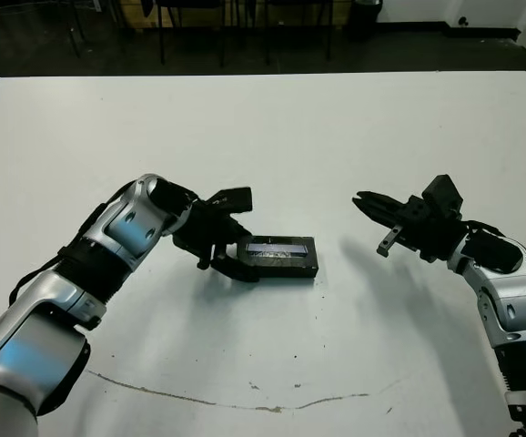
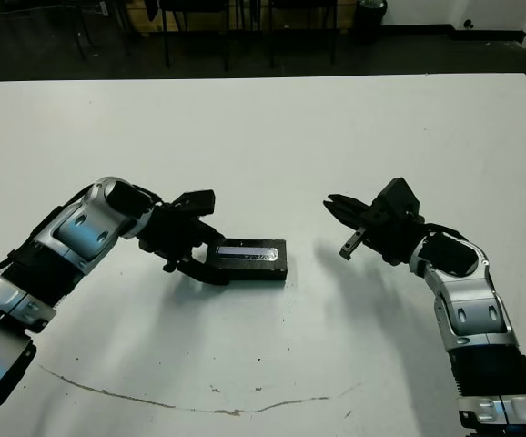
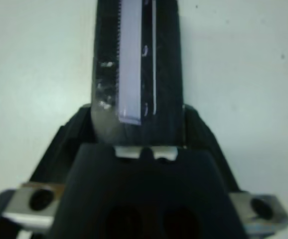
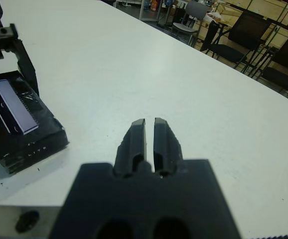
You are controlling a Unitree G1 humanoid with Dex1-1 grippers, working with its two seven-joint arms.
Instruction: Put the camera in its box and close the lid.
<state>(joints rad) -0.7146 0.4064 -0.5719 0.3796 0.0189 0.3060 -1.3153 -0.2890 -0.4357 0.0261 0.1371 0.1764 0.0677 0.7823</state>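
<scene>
Fingers of the left gripper (image 1: 234,235) stand spread on either side of the near end of the lid (image 1: 281,256), one at its far side and one at its near side, both low by the desk (image 1: 263,137), so they bracket that end without clamping it; the left wrist view shows the black slab running away between them, grey stripe up. That lid lies flat, stripe uppermost, near the middle of the desk, and its thickness suggests it sits on the box, though the tray's white lining is nowhere visible and I cannot say for sure that the two are fully seated. No slim bar lies loose on the desk, so the camera is most likely inside already, out of sight. Further right, well apart from the lid, the right gripper (image 1: 379,218) hangs above the desk with its fingers (image 4: 145,139) pressed together on nothing. By that reading the task is at its closing step: the lid is on and only needs settling. The next move calls for a gentle press or squaring nudge at the lid's end, keeping it aligned with the box beneath, then a clean release.
</scene>
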